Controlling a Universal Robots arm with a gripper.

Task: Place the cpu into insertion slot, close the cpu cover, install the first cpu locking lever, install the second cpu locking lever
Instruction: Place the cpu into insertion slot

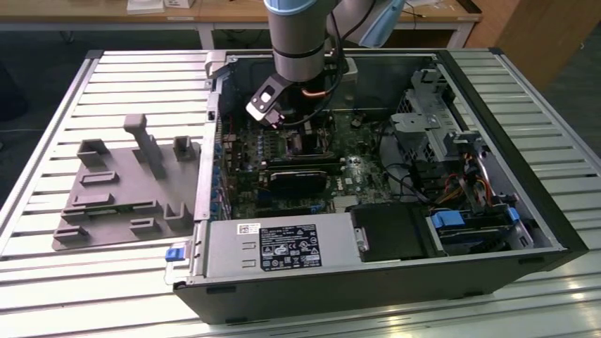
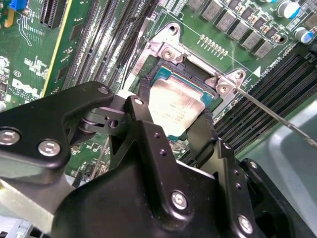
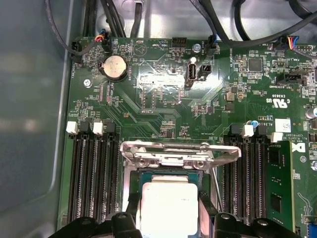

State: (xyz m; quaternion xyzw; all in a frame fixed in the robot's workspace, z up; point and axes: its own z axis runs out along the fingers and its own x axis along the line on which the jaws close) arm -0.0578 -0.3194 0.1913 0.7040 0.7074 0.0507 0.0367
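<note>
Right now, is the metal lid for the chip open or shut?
Open: the cpu cover stands tipped up beyond the cpu, whose silver face shows bare, with no frame over it.

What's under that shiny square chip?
The insertion slot: its dark frame peeks out around the cpu. The slot's middle is hidden by the cpu, and the gripper, jaws closed on two opposite edges, covers some of the frame.
</note>
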